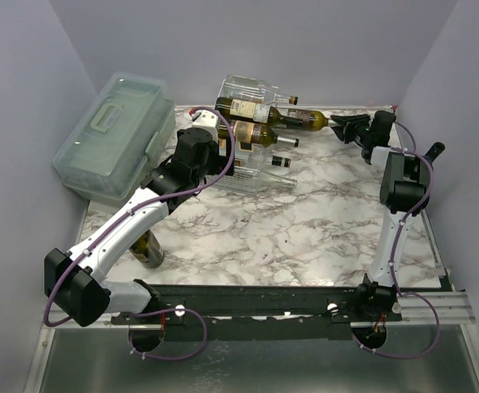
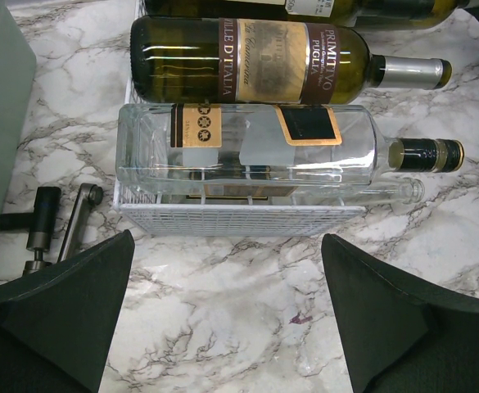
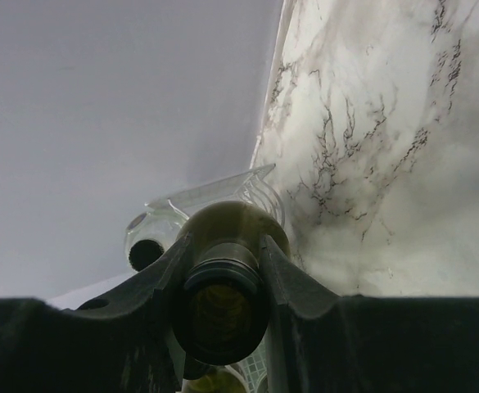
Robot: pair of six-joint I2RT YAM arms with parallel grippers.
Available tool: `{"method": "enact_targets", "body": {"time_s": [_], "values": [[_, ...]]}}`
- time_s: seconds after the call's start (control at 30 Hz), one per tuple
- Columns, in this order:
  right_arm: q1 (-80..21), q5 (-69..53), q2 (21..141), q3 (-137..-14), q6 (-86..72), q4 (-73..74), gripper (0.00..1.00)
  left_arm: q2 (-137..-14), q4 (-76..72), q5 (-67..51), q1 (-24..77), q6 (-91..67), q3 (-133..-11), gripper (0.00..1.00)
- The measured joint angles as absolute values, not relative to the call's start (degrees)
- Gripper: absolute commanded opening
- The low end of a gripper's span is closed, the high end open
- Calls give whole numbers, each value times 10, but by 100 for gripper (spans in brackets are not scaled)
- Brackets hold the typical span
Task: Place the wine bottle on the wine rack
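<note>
Far left, a pale-green lidded storage box (image 1: 112,139) sits at the edge of the counter (image 1: 305,233), well apart from the right arm and judged to play no part in the job. A dark bottle (image 1: 150,248) stands upright on the counter beneath the left arm, partly hidden by it. The left tool (image 2: 227,246) hovers well up in front of the wine rack (image 2: 239,219), fingers wide apart, empty and touching nothing. It is judged to be on standby, held off the rack's front so as not to disturb the load. The rack slopes in tiers and bottles lie on their sides in it, necks pointing right: a clear bottle (image 2: 247,155) with a black cap low down, and a dark green labelled bottle (image 2: 255,61) above it. The wine bottle (image 1: 305,120) lies on a lower tier, body in the rack, neck projecting right beyond it. The right tool (image 1: 343,125) is clamped on that neck near the mouth, one finger on either side in the wrist view. Gripping at the neck is judged to let the body slide along the tier with the arm outside the rack. Placement appears near complete; release not yet made
</note>
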State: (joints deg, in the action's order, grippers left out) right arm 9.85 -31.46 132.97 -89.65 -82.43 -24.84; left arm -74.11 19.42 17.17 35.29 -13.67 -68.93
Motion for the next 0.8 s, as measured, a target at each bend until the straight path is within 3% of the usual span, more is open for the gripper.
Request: {"method": "enact_targets", "body": {"time_s": [0.8], "values": [[49, -316, 1418, -927, -910, -349, 1, -741, 194, 171, 354, -137, -689, 99]]}}
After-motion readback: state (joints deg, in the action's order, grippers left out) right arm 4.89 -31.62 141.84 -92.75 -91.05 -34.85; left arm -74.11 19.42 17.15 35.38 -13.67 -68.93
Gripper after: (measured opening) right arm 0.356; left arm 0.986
